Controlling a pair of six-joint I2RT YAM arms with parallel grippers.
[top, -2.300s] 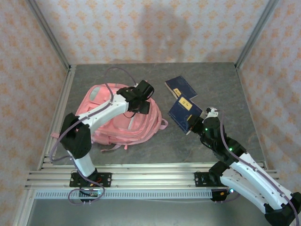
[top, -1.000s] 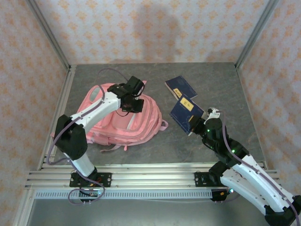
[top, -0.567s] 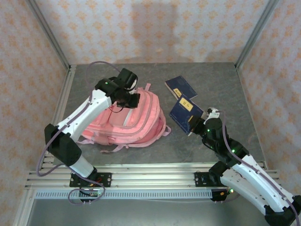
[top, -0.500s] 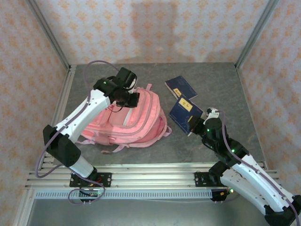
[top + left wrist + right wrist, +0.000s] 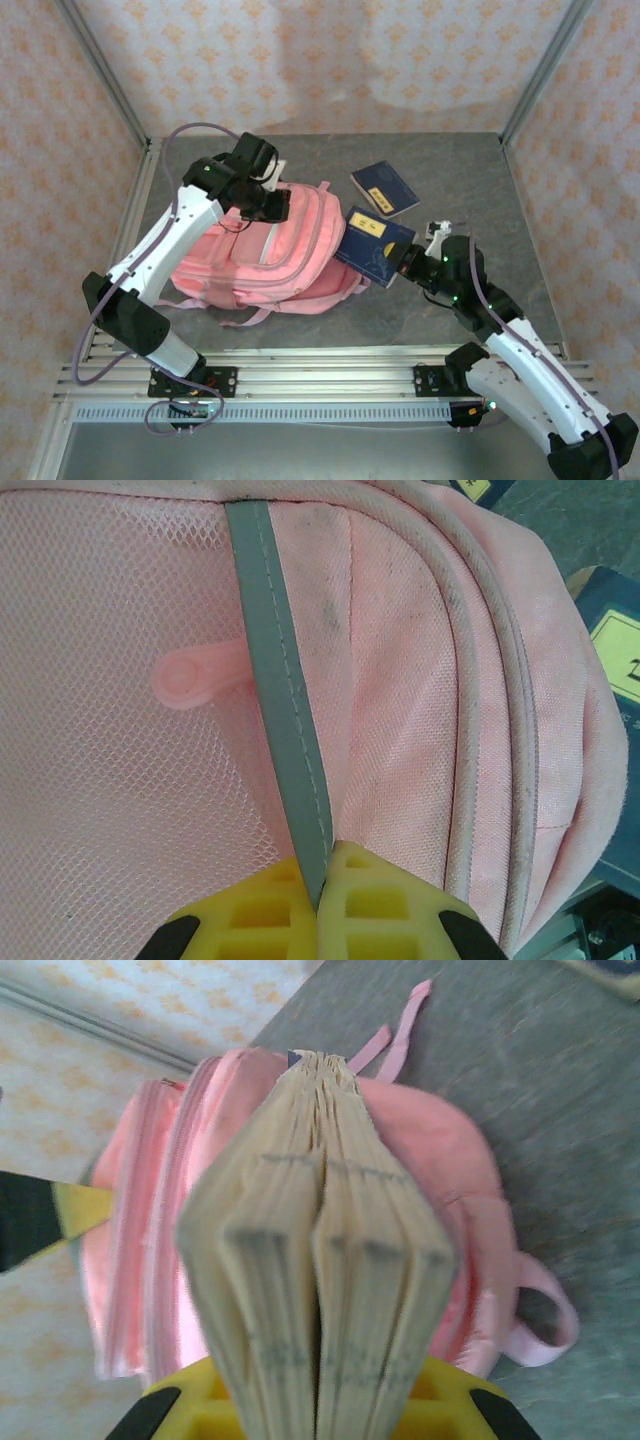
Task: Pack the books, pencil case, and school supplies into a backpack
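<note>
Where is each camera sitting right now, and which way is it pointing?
Top external: above and behind the bases, looking down at the table; both arms show, left gripper on the backpack, right gripper holding the navy book.
Left wrist: just over the backpack, facing its mesh; its yellow fingers pinch the grey strip.
Right wrist: behind the book's page edges, facing the backpack; its yellow pads at the bottom.
Shared: all three see the backpack; left wrist also catches the book's yellow label.

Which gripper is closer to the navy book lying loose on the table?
Right. The right gripper, clamping a second navy book, sits just on the near side of the loose book. The left gripper is farther off to its left, pinching the backpack.
</note>
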